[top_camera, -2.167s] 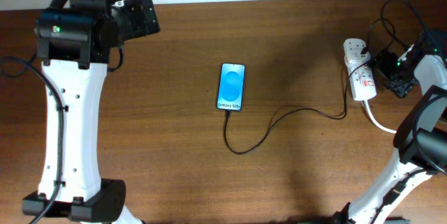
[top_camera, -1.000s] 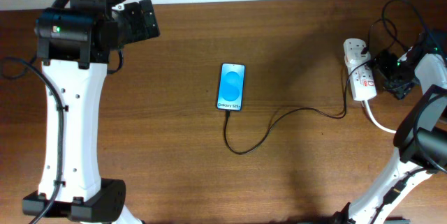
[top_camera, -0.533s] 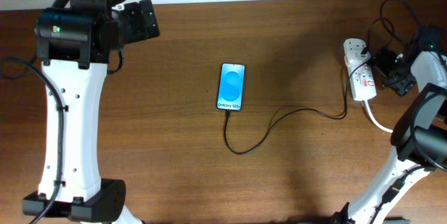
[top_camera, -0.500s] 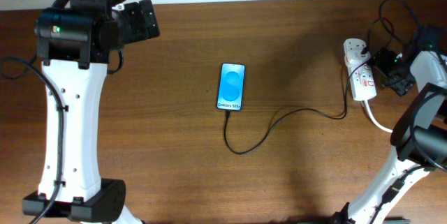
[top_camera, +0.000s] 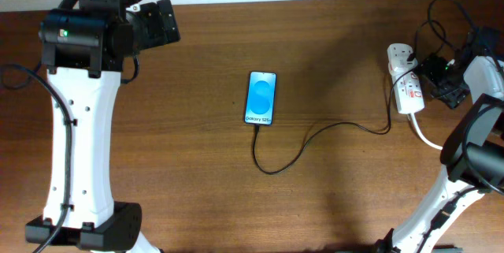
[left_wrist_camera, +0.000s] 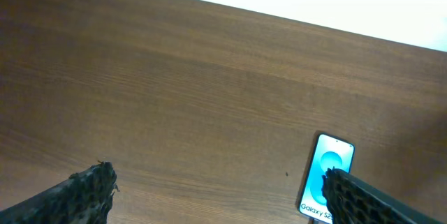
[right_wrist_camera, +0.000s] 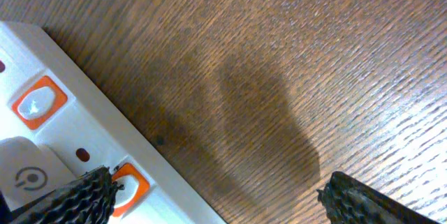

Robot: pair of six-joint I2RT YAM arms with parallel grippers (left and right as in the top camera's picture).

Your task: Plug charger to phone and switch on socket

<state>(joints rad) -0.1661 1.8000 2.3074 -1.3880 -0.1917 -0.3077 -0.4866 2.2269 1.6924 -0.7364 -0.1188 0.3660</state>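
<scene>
The phone lies flat mid-table with its blue screen lit; it also shows in the left wrist view. The charger cable runs from the phone's near end in a curl across to the white socket at the far right. My right gripper is open right beside the socket. In the right wrist view its left finger sits at an orange-red switch of the socket, with the gripper open over bare wood. My left gripper is open and empty, high at the far left.
Thick black robot cables loop behind the socket at the far right. The socket's white cord trails toward the right arm's base. The left arm's white body stands along the left side.
My right gripper has stayed beside the socket. The left arm, the phone and the cable have not moved.
</scene>
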